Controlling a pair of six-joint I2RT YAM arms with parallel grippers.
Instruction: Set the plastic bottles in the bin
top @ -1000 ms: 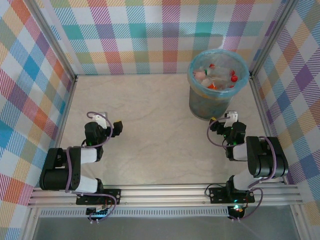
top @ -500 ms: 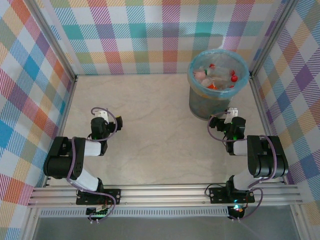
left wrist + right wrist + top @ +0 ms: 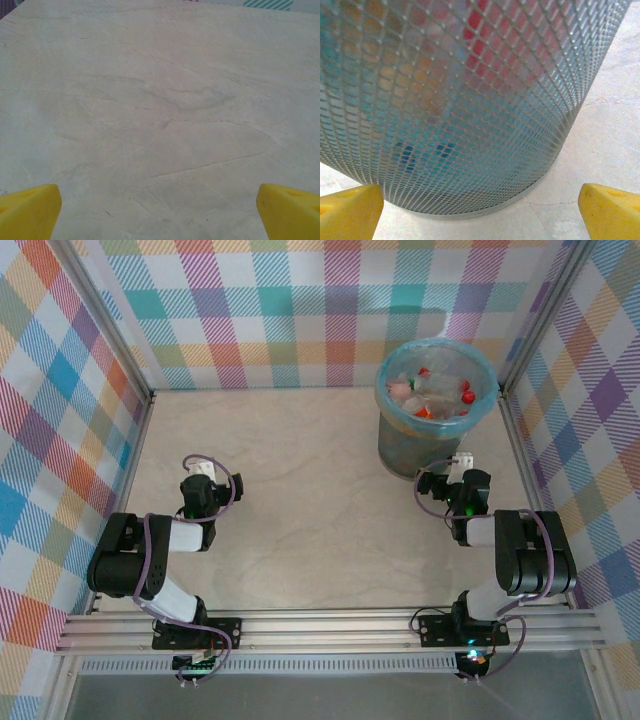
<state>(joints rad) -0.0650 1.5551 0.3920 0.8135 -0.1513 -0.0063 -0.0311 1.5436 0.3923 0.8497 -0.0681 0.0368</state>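
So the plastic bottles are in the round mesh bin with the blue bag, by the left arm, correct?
No: the round mesh bin holding the plastic bottles stands by the right arm, not the left; the top external view shows it.

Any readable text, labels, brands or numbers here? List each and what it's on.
None readable. The plastic bottles in the bin have red caps, but any print is too small and blurred from above. Through the bin's mesh in the right wrist view, they are colour patches, no letters.

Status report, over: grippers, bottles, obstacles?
Left gripper open, empty. Right gripper open, empty, facing the bin. Plastic bottles inside it. No obstacle seen.
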